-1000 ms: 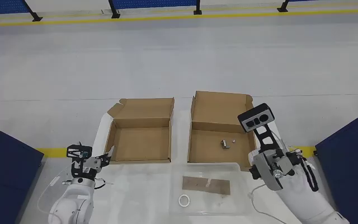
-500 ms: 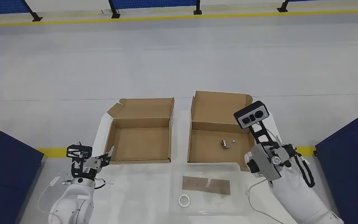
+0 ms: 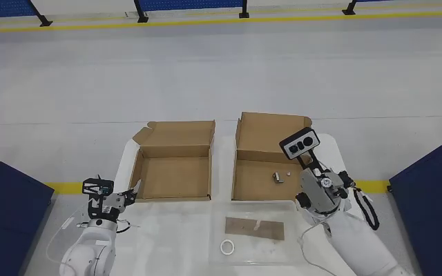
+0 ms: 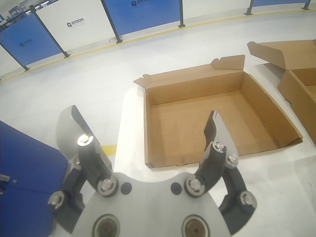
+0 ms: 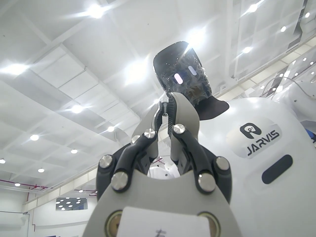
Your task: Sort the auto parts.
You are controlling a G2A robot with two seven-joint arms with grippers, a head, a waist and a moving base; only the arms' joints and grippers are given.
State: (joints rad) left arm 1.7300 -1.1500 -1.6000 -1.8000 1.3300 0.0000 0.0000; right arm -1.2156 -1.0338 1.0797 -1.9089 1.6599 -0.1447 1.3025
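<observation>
So, start with the small silvery part (image 5: 164,111): it sits pinched at the very tips of the right gripper (image 5: 166,108), whose jaws are drawn almost together on it; it looks slim and threaded, but you cannot tell what kind of part it is; the gripper is turned upward, with the ceiling (image 5: 61,57) behind it; seen from above, it hangs over the near right corner of the right box (image 3: 269,155), by the far right corner of the clear tray (image 3: 276,253).

Other parts, for your log: a small metal part (image 3: 278,176) lies on the floor of the right box; a smaller pale bit (image 3: 288,174) lies just beside it, not touching; a white ring (image 3: 226,246) lies in the clear tray toward its near left corner; a brown cardboard strip (image 3: 266,230) lies flat across the tray's middle, a tiny white piece (image 3: 256,224) on it.

Left box (image 3: 173,178): open, lid flap standing at the far side; it sits beside the right box with a gap between; both boxes and the tray rest on the white table (image 3: 173,231).

Left gripper (image 4: 143,110): jaws spread wide, nothing between them; it hovers over the table's near left part, just off the left box's near left corner.
</observation>
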